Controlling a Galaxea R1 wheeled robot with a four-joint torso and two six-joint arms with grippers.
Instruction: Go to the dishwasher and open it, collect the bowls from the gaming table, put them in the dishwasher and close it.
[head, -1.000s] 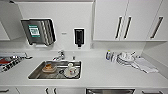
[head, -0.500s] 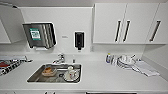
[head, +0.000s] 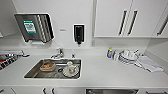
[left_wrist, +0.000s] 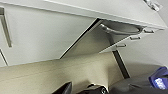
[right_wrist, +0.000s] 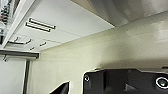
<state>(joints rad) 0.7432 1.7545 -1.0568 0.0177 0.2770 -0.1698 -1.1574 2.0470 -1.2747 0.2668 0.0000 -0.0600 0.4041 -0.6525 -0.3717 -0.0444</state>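
A strip of the dishwasher's (head: 112, 91) stainless front shows under the worktop edge, right of the sink, in the head view. In the left wrist view its door (left_wrist: 92, 41) is shut, flush with the white cabinet fronts, with the bar handle (left_wrist: 121, 30) along its upper edge. Dark parts of my left gripper (left_wrist: 66, 88) sit low, away from the door and close to the beige floor. My right gripper (right_wrist: 62, 89) is a dark shape over the same floor, below white drawer fronts (right_wrist: 57, 22). The bowls and the gaming table are out of view.
A steel sink (head: 32, 72) holds an orange bowl (head: 47, 66) and white dishes (head: 70, 70). A faucet (head: 59, 53), a small bottle (head: 109, 53), stacked white dishes (head: 128, 56) and a cloth (head: 148, 63) are on the worktop. Wall cabinets (head: 112, 17) hang above.
The head picture has shifted slightly, so the camera has moved a little. The things on the worktop and in the sink stay where they were.
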